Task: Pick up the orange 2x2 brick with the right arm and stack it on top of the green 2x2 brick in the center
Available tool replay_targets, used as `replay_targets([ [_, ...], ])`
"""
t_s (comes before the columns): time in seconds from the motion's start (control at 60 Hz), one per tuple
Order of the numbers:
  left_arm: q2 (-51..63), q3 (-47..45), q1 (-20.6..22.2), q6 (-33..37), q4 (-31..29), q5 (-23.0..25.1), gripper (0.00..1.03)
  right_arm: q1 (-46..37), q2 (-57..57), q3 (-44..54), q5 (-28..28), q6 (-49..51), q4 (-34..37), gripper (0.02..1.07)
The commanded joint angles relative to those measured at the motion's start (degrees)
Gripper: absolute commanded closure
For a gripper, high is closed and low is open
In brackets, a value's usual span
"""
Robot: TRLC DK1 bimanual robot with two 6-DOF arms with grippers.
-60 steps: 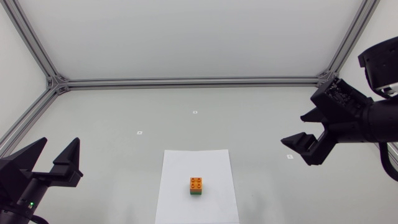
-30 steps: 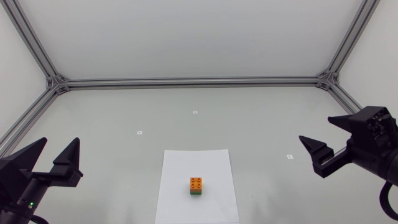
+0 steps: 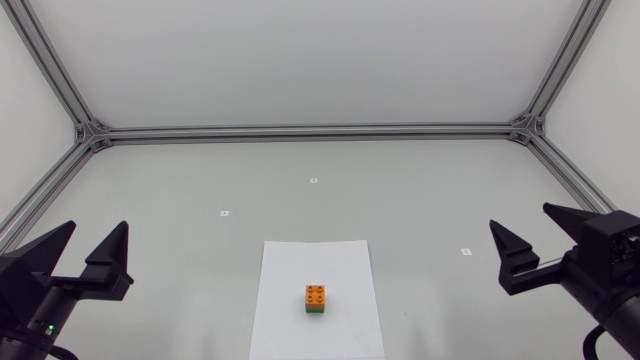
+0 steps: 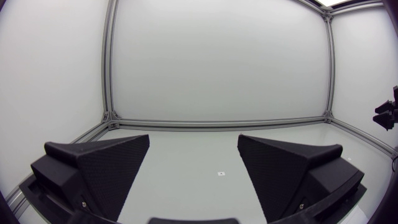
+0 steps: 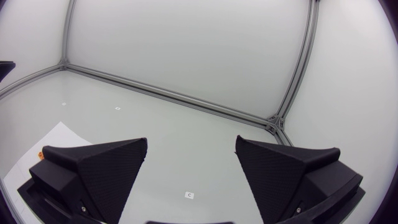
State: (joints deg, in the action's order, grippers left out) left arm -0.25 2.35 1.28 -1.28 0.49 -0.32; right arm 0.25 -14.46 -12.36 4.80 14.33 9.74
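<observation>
The orange 2x2 brick (image 3: pixel 316 293) sits stacked on the green 2x2 brick (image 3: pixel 316 309), in the middle of a white paper sheet (image 3: pixel 300 262) at the table's front centre. My right gripper (image 3: pixel 520 222) hangs open and empty near the right edge, well away from the stack. At the front left my left gripper (image 3: pixel 96 232) is open and empty too. In the right wrist view the open gripper (image 5: pixel 191 142) has the sheet (image 5: pixel 53 138) off to one side, with a sliver of orange brick (image 5: pixel 41 152) showing beside one finger. The left wrist view's gripper (image 4: pixel 194 140) faces bare table.
Aluminium frame rails (image 3: pixel 310 130) run along the table's back and sides. Small white markers (image 3: pixel 313 181) dot the grey surface. My right arm's gripper (image 4: pixel 385 115) shows far off in the left wrist view.
My right arm has drawn back from its raised spot at the right, sinking toward the front right edge with its gripper still open. The stack and my left arm have not moved.
</observation>
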Motion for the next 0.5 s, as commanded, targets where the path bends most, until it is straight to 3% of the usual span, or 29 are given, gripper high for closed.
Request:
replay_targets([
  [0.0, -0.5, -2.3, -0.1, 0.8, -0.8, 0.2, 0.04, -0.3, 2.6, 3.0, -0.9, -3.8, -2.0, 0.06],
  [0.483, -0.5, -2.3, -0.1, 0.8, -0.8, 0.2, 0.04, -0.3, 14.5, 12.4, -4.8, -14.3, -9.7, 0.06],
])
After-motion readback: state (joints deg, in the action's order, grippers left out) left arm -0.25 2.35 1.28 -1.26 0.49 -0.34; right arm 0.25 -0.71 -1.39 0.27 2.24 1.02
